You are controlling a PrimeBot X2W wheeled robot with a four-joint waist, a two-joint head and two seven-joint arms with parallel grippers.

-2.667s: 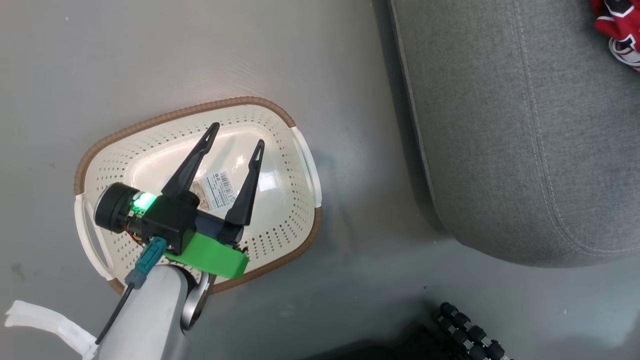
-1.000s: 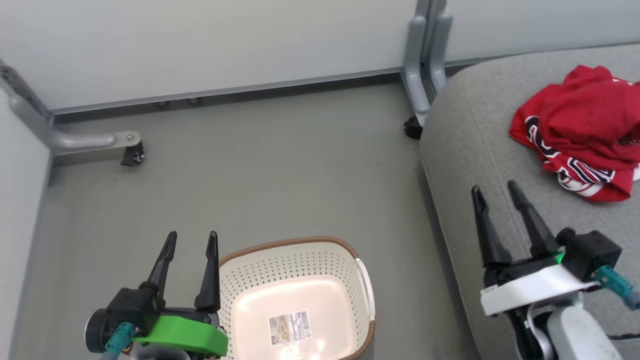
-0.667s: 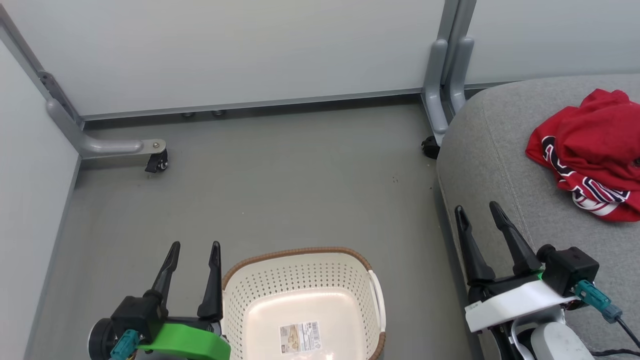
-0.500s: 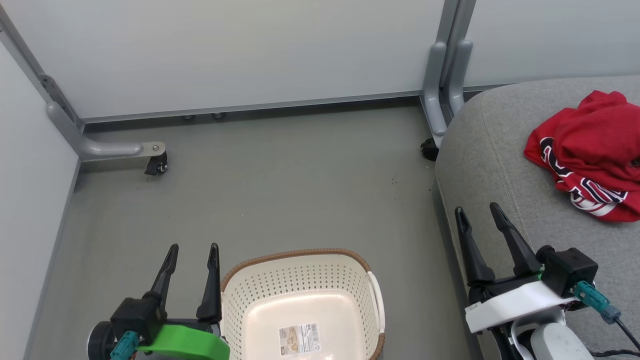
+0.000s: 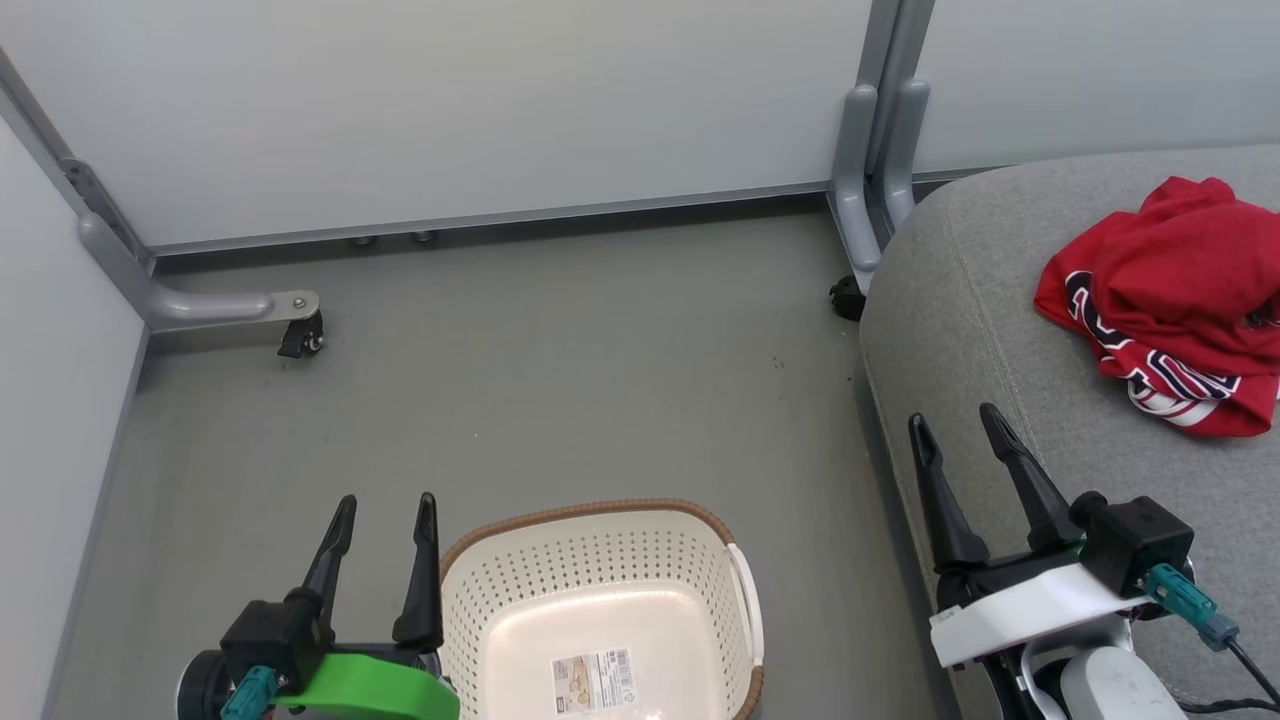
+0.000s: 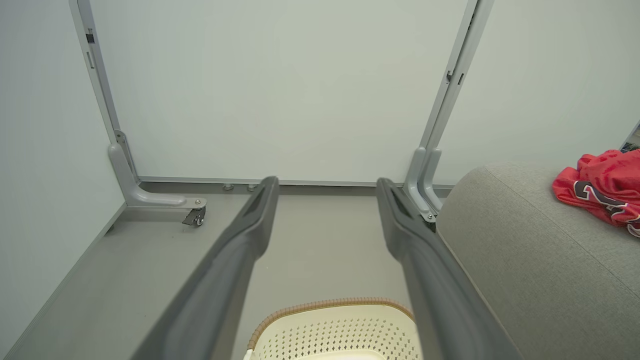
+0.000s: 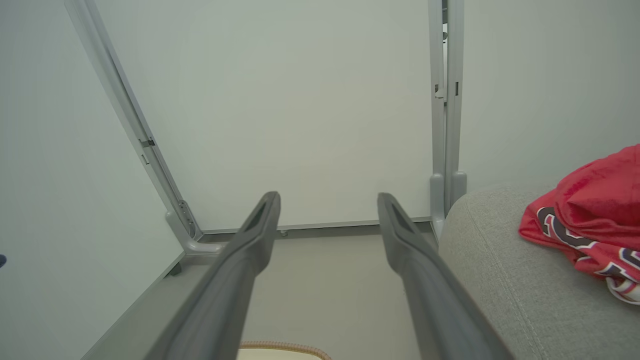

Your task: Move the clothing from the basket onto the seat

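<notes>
Head view places the grey seat (image 5: pixel 1000 330) at the right, beside the floor (image 5: pixel 560 360). The basket (image 5: pixel 600 560) stands on the floor to the left of the seat. This view exposes the basket's bare bottom, whereas the left wrist view gives its far rim and perforated wall. The clothing (image 5: pixel 1170 290) lies bunched on the seat, well apart from the basket. Left gripper (image 5: pixel 387 500): fingers spread, holding nothing, just beside the basket. Right gripper (image 5: pixel 952 416): fingers spread, empty, above the seat's near edge.
</notes>
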